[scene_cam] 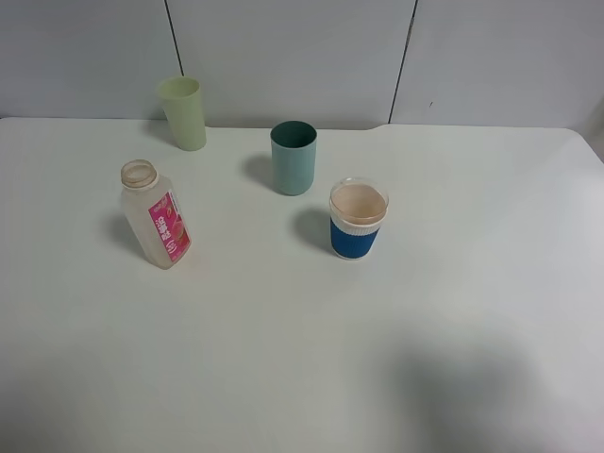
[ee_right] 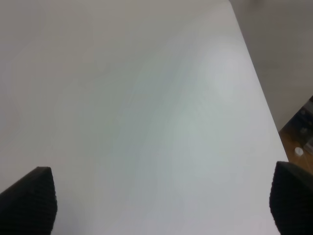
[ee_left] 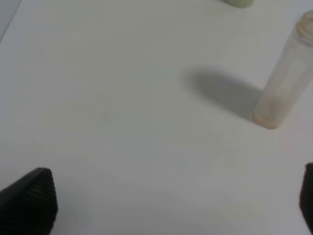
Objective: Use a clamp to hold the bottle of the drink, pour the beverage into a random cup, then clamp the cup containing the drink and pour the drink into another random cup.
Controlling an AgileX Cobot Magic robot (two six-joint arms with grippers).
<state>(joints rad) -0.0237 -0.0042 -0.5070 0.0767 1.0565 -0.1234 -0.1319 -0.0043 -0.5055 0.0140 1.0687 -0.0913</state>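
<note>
The bottle of the drink (scene_cam: 156, 219) stands uncapped at the table's left, clear with a pink label, and looks empty; the left wrist view shows this bottle (ee_left: 283, 83) with a faint residue at its base. The blue-sleeved clear cup (scene_cam: 358, 220) stands right of centre with pale brown beverage (scene_cam: 359, 200) in it. The teal cup (scene_cam: 293, 158) stands just behind and to the left of it. Neither arm shows in the high view. My left gripper (ee_left: 176, 196) is open over bare table, short of the bottle. My right gripper (ee_right: 164, 196) is open over bare table.
A pale yellow-green cup (scene_cam: 183, 112) stands at the back left, its base (ee_left: 239, 2) just visible in the left wrist view. In the right wrist view the white table's edge (ee_right: 259, 93) runs close by, with floor (ee_right: 279, 44) beyond it.
</note>
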